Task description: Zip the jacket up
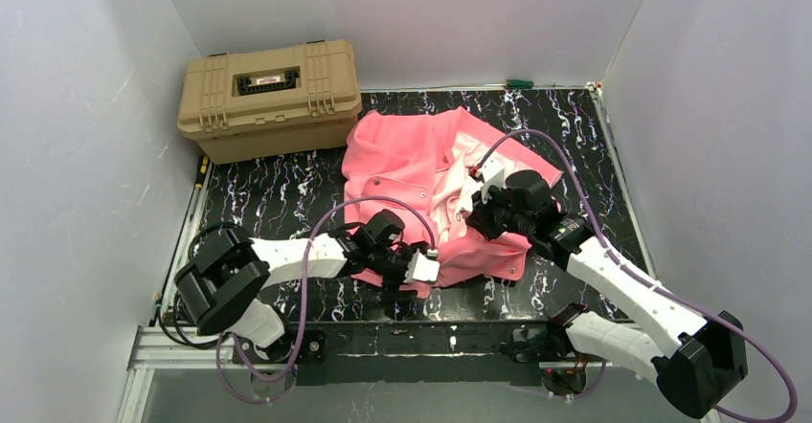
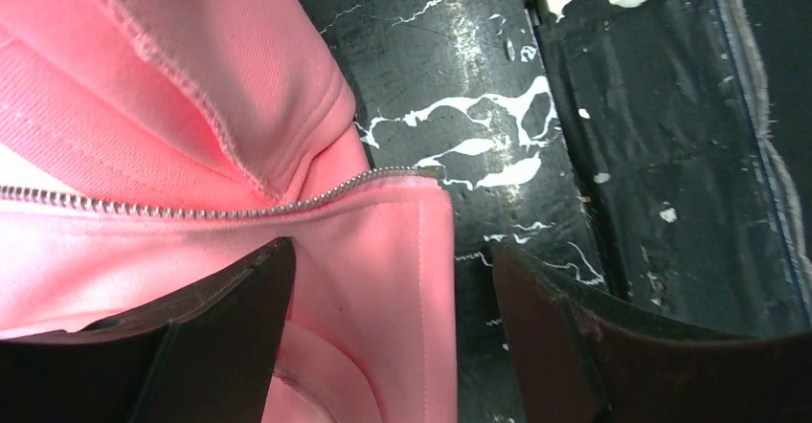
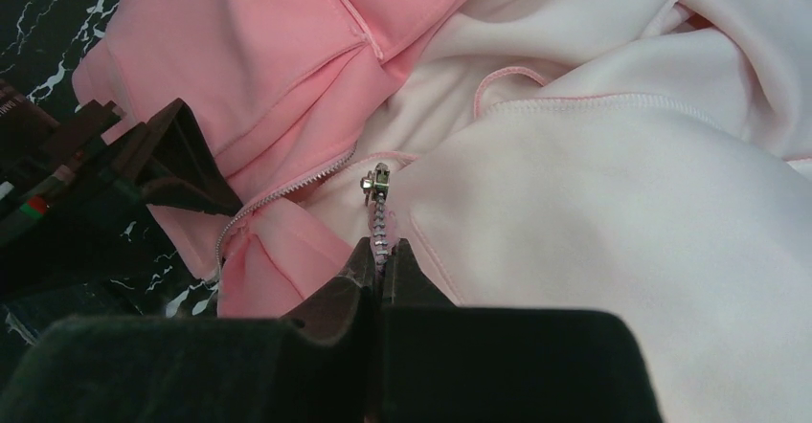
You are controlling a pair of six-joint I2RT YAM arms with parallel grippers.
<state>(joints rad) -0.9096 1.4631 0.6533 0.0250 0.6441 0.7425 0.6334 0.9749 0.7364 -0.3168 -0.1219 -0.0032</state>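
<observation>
Two grippers at one soft salmon jacket [image 1: 412, 155] on the black marbled table [image 1: 278, 193].
We see left gripper [image 2: 393, 260] spread over the stitched hem corner [image 2: 421, 222]; right gripper [image 3: 383, 256] pinched on metal zipper teeth [image 3: 381, 217].

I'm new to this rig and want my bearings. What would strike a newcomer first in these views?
A salmon-pink jacket lies open on the black marbled table, pale lining exposed, with a tan case at the far left corner. The right tool is pinched shut on the zipper close to its slider. The left tool stands open astride the jacket's near hem corner, where a row of zipper teeth ends.
</observation>
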